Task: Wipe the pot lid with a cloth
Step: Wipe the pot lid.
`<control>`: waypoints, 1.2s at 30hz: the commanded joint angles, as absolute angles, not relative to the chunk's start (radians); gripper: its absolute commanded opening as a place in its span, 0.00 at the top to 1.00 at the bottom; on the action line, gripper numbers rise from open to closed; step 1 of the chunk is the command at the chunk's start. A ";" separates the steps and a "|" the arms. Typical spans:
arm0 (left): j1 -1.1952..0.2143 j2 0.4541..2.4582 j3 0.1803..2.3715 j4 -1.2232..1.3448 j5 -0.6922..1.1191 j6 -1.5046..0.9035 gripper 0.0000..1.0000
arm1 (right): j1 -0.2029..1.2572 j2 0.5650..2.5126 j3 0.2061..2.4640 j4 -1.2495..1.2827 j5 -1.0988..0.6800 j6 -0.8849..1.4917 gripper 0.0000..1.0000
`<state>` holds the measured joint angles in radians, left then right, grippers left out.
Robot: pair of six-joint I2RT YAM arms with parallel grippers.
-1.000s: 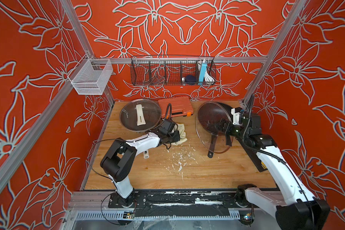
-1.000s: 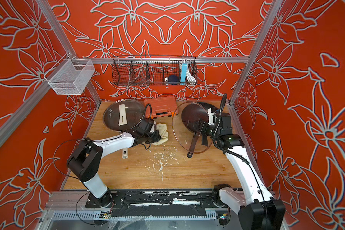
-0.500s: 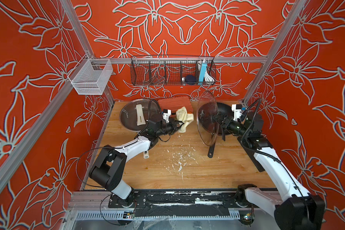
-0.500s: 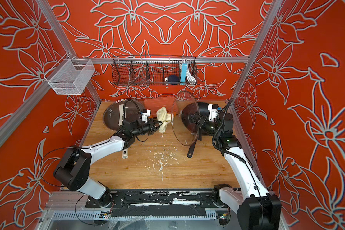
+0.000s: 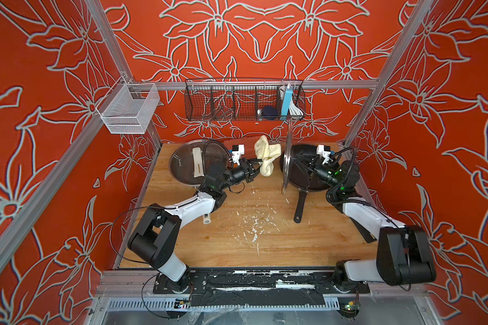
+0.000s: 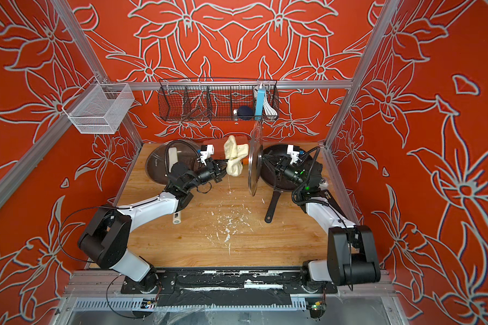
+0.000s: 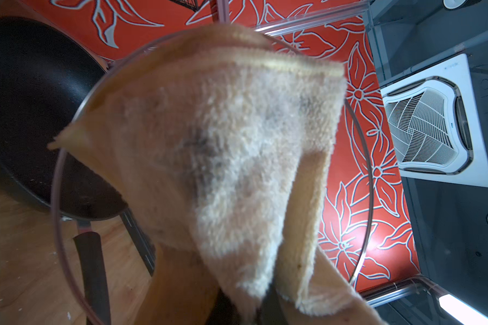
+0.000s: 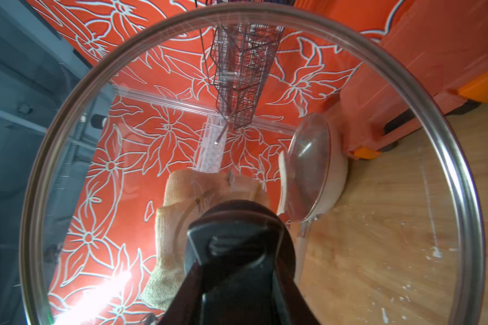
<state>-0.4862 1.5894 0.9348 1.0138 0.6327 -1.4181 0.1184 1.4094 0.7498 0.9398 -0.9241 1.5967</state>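
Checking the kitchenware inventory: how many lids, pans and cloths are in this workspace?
Glass lids: 2 – upright lid, flat lid
Pans: 2 – black pan, white pan
Cloth: 1
Total: 5

Pretty sure I live in a robotics lab test cell dressed up as a kitchen, not a real one. The walls are red flower-print panels (image 5: 265, 42) on an aluminium extrusion frame (image 5: 335, 83). My tabletop is a wood board (image 5: 307, 244), with my arm bases bolted to a black mounting plate (image 5: 223, 281) along its front edge.

Kitchen props all round: a black frying pan (image 5: 299, 180), a glass-lidded white pan (image 5: 181, 168), a black wire basket (image 5: 237, 104) and a white mesh basket (image 5: 127, 112) hung on the rails. Past the frame, my left wrist camera catches a ceiling air-con cassette (image 7: 428, 126).
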 commanded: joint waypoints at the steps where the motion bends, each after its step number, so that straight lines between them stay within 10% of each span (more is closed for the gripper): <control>1: -0.528 1.610 1.009 1.102 0.647 -1.438 1.00 | 0.125 1.438 0.773 1.409 -0.957 1.832 1.00; 36: -0.465 1.908 1.359 0.976 0.673 -1.373 1.00 | 0.175 1.481 0.806 1.410 -1.035 1.844 1.00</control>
